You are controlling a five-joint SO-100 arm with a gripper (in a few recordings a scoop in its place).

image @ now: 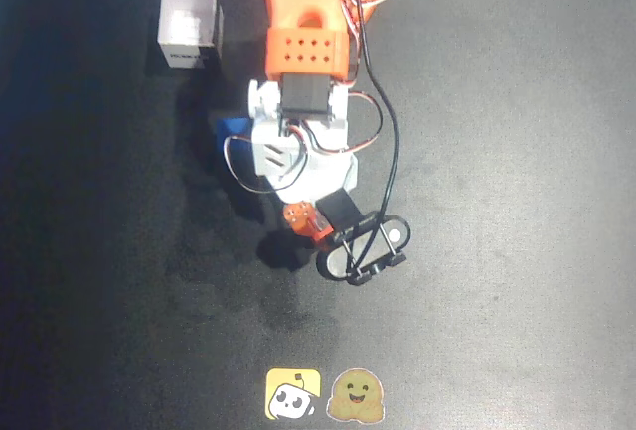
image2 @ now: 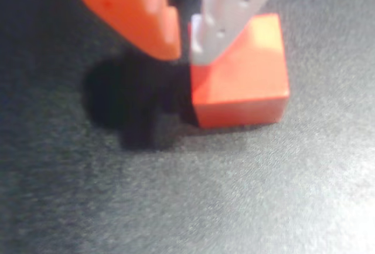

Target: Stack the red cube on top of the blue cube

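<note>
Here, low over the black speckled mat (image: 517,152), the two-finger gripper (image2: 184,46) with one orange plastic finger (image2: 135,13) and one white plastic finger (image2: 225,16). Jaws nearly together, a narrow dark gap between the tips, nothing held in that gap as far as the wrist view shows. Small matte bright-red cube (image2: 246,84) resting on the mat, lying to the right of the jaws in the wrist view rather than between them; white fingertip laid over the cube's upper left corner, touching or just above it — hard to say which. No long axis to speak of, the faces roughly square to the camera. Likely need, as a judgement: spread the jaws and shift right so as to straddle the cube.

In the overhead view, small matte bright-blue cube (image: 233,136) peeking out at the left edge of the arm's white wrist housing (image: 298,147), mostly covered by it. Red cube (image: 306,221) there partly under the arm, blurred, near but apart from the blue one. White open box (image: 190,25) off at upper left.
</note>
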